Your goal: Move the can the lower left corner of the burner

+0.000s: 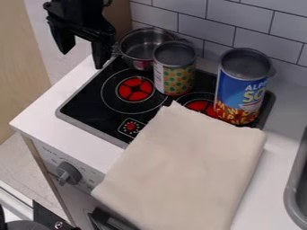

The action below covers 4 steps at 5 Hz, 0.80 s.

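Basically, the whole move turns on one offset: the patterned can (174, 76) stands to the R of the tool (82, 59) as seen in the cam view, w/ the steel pot (139, 61) just behind it and a bit toward the tool's side. The tool is at upper L, pointing down, fingers spread w/ nothing btwn them. The can is upright, long axis vert., on the black cooktop (84, 108), at the R side of the L-hand ring. A taller blue can (240, 92) also stands upright, further R, nr the folded cloth (186, 166). The task names just "the can", so which one is meant can't be told for sure; the patterned one is prob. the better guess, being nearer the tool. Either way the approach goes to view R, and the carry then comes back L and toward the cam, to the cooktop's near L corner. Coming straight across, the tool could clip the pot rim, so a high approach, then a vert. drop w/ one finger each side of the can, looks safest. Task's at the start, approx.: no can is at that corner.
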Motion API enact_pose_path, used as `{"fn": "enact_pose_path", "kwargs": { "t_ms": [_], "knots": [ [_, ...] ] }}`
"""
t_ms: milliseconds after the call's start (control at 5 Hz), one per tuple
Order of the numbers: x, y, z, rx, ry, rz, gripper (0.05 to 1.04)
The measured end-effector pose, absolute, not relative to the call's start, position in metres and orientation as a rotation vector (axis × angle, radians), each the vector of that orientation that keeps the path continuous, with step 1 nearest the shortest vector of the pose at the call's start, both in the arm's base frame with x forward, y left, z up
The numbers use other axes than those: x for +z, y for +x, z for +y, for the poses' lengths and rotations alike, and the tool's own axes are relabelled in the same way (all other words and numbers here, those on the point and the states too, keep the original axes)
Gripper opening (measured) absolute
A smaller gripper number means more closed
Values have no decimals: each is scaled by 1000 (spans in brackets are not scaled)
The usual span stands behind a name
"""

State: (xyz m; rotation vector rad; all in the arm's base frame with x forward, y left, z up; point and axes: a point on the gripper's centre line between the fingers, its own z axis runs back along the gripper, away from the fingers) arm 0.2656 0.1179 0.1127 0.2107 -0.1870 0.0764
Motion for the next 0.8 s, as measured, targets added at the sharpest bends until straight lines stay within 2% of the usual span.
{"fn": "enact_pose_path", "kwargs": {
  "t_ms": [200,400,800],
  "knots": [
    [105,263,116,70,203,-162,997],
    [102,273,107,-11,238,-201,997],
    [116,301,86,-153,264,-374,997]
  ]
}}
